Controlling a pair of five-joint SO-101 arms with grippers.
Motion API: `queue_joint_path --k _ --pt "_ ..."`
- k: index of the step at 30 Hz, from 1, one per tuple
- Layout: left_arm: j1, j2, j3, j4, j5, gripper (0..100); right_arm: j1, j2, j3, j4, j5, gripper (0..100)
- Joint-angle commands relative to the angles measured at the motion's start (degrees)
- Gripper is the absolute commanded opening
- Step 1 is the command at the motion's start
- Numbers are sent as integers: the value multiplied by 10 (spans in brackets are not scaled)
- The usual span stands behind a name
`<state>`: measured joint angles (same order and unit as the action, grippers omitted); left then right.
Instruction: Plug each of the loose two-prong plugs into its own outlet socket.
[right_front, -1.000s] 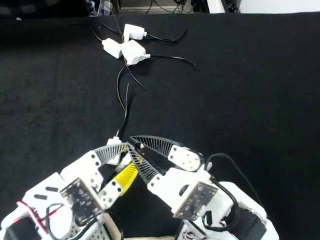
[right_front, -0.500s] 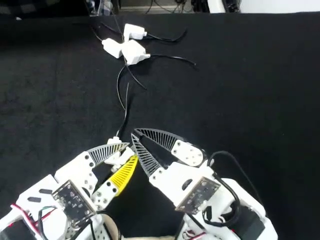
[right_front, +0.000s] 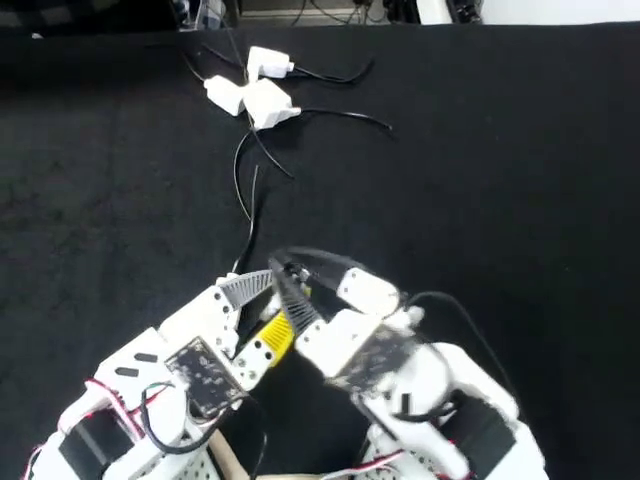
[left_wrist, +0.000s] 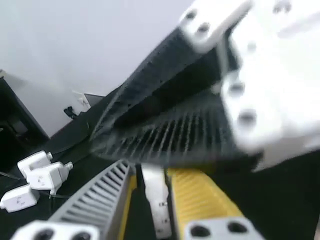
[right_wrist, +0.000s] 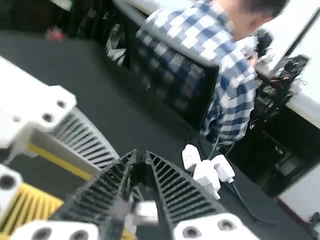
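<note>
Jaws first: the left gripper (left_wrist: 150, 174) has its grey and yellow ribbed pair drawn in close on a small white plastic two-prong plug (left_wrist: 156, 200), low at the near edge between both arms. The right gripper (right_wrist: 136, 158) has black ribbed jaws almost tip to tip, with a white piece (right_wrist: 144, 212) in the gap. Pinched or not, I can't tell. My call: line the prongs up square, push straight, and leave the thin black cord (right_front: 250, 215) slack. Three white plug-and-socket blocks (right_front: 268, 105) lie far back on the black cloth table (right_front: 480, 180), with a pale wall (left_wrist: 75, 40) beyond.
</note>
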<state>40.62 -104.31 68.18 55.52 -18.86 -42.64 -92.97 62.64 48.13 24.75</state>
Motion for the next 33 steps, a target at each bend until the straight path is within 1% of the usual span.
queue_joint_path --k 1,6,9,15,21,24,28,31,33 --pt "-3 -3 -65 25 -2 29 4 -4 -11 -3 -3 11" --pt "-3 -3 -175 113 -2 29 4 -4 0 -6 -2 11" --pt "-3 -3 -208 146 -2 29 4 -2 0 -7 -2 11" --pt "-6 -4 -231 164 -2 29 4 -3 0 -7 -2 11" --pt "-76 -4 -305 190 -2 29 4 -1 0 -7 -2 11" --pt "-83 -4 -333 210 -2 29 4 -1 1 -7 -2 11" --pt "-83 -4 -312 208 -2 29 3 -1 1 -7 -2 11" --pt "-84 -4 -268 204 -2 29 3 -3 1 -7 -2 11" --pt "-87 -4 -219 183 -3 29 4 -6 0 -7 -2 11"
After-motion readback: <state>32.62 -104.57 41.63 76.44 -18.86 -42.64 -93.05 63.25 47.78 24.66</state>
